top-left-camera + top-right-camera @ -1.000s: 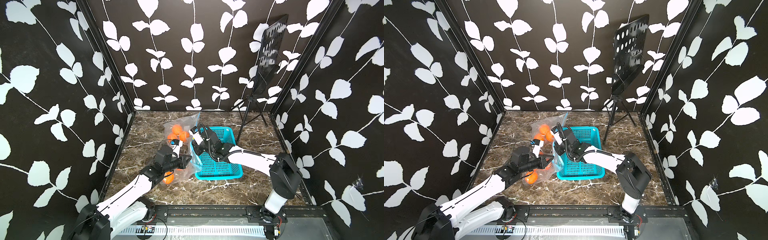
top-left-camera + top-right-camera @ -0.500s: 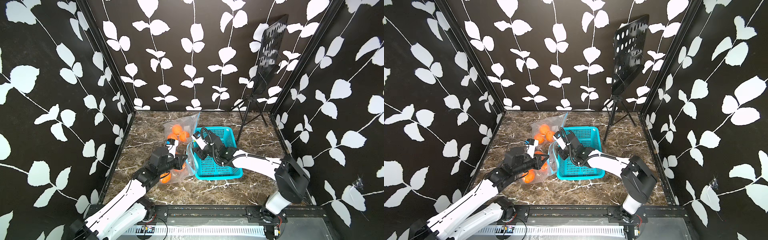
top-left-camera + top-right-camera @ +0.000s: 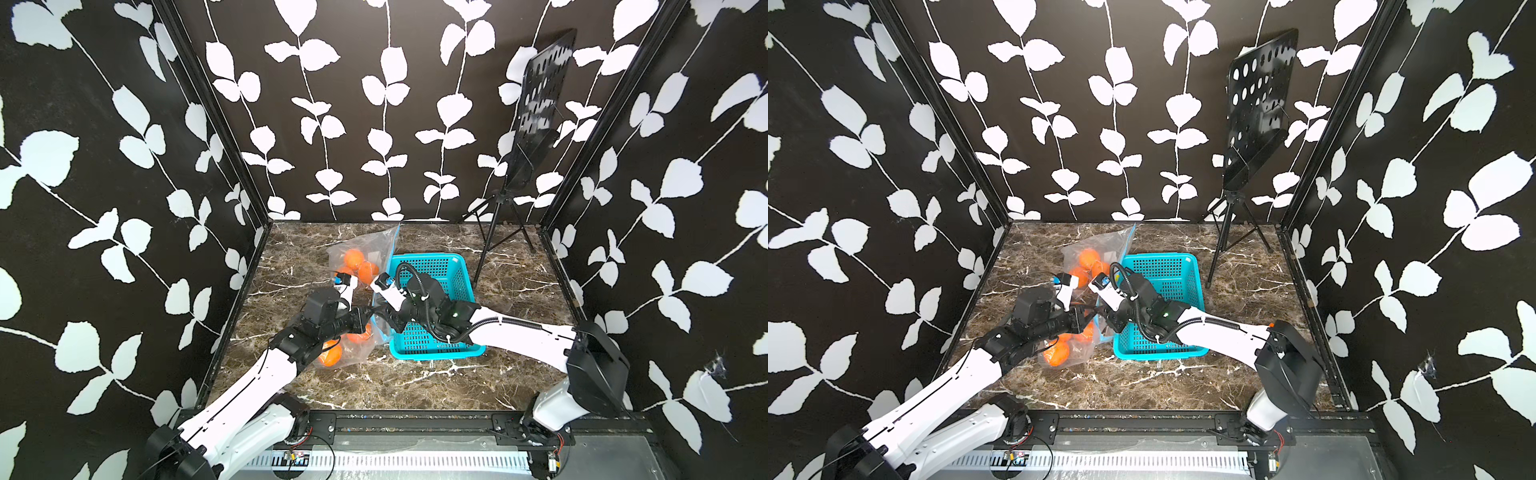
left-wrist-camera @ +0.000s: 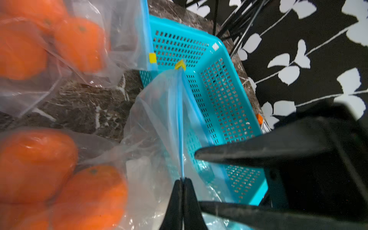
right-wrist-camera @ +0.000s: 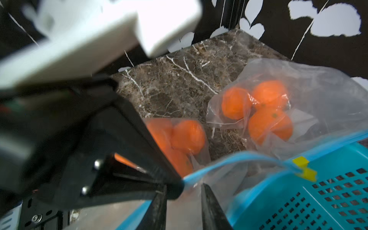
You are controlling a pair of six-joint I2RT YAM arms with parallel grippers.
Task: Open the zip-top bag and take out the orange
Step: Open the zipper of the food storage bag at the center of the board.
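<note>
Beside the basket [image 4: 229,83] on the table [image 4: 85,103], my left gripper [image 4: 183,179] pinches the bag [image 4: 157,111] by its zip strip [image 4: 180,123] — thin, slippery film (oranges [image 4: 95,191] weigh it down); my right gripper [image 5: 182,187], slightly open, should take the other lip.

Left claw [image 4: 182,180] is pinched tight on the blue zip strip [image 4: 180,129] of the zip-top bag [image 4: 155,111], and the strip runs straight out from the tips to a yellow slider [image 4: 180,65]. Oranges [image 4: 35,159] sit in the bag right beside the claw. Right claw [image 4: 198,179] is just on the other side, fingers slightly open. Teal basket [image 4: 225,95] is past the strip, and a second bag [image 4: 123,29] lies farther out on the worktop [image 4: 89,107].
</note>
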